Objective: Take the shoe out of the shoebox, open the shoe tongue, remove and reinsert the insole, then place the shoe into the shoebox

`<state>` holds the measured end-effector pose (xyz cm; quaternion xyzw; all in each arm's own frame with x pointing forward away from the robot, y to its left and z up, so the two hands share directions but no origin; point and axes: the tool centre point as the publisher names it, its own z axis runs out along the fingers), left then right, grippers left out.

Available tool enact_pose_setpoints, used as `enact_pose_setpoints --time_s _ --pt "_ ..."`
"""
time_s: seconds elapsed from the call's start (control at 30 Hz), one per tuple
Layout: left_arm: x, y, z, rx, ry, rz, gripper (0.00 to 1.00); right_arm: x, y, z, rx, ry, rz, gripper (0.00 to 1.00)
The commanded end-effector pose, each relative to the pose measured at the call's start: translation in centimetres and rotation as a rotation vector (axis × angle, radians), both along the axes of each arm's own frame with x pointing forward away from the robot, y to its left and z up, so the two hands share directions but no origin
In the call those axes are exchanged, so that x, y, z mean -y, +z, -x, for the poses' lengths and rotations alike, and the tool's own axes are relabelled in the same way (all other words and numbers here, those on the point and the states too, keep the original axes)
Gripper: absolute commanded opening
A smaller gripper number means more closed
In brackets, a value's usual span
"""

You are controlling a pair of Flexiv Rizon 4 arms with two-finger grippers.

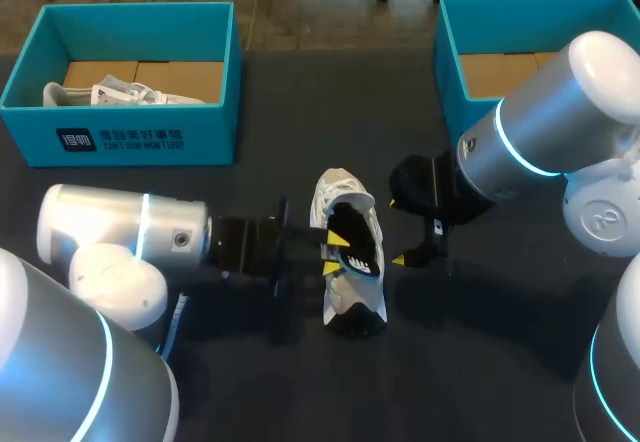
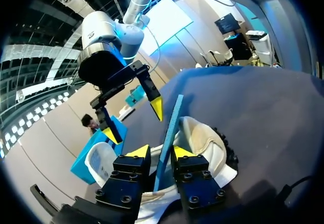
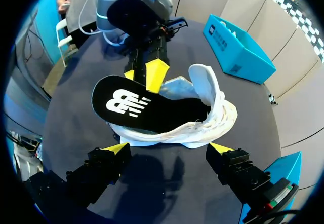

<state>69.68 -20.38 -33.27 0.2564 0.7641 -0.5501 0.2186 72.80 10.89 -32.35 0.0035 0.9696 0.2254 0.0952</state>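
Shoe [image 1: 340, 194] lies mid-table [image 1: 300, 122], its black insole [image 3: 132, 105] partly out of the opening. Left gripper [image 2: 163, 154], at the shoe's nine o'clock, has its fingers closing on the insole's edge. Right gripper [image 3: 168, 148] sits at three o'clock, fingers wide apart. A teal shoebox [image 1: 130, 137] at ten o'clock holds a second shoe [image 1: 110, 92]; the other shoebox [image 1: 530, 4] stands at two o'clock.
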Motion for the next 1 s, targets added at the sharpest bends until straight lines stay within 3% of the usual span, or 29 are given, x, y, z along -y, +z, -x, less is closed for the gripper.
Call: enact_pose_setpoints --time_s 0.03,0.27,0.63,0.83,0.9,1.0 --pt "-0.2 -0.2 0.5 -0.006 -0.009 -0.006 0.0 -0.1 -0.1 0.1 0.003 -0.003 0.002 1.0" --pt "0.3 -2.1 0.0 0.008 -0.036 -0.001 0.0 -0.1 -0.1 0.1 0.003 -0.003 0.002 1.0" --pt "0.6 -2.9 -2.3 0.08 -0.108 0.036 0.0 -0.1 -0.1 0.1 0.003 -0.003 0.002 1.0" --pt "0.3 -2.9 -2.7 0.067 -0.099 0.058 0.0 -0.1 -0.1 0.1 0.003 -0.003 0.002 1.0" --pt "0.3 -2.2 -2.3 0.062 -0.102 0.081 0.27 -0.1 -0.1 0.1 0.003 -0.003 0.002 1.0" --pt "0.2 -1.2 -1.8 0.057 -0.116 0.105 0.31 -0.1 -0.1 0.1 0.003 -0.003 0.002 1.0"
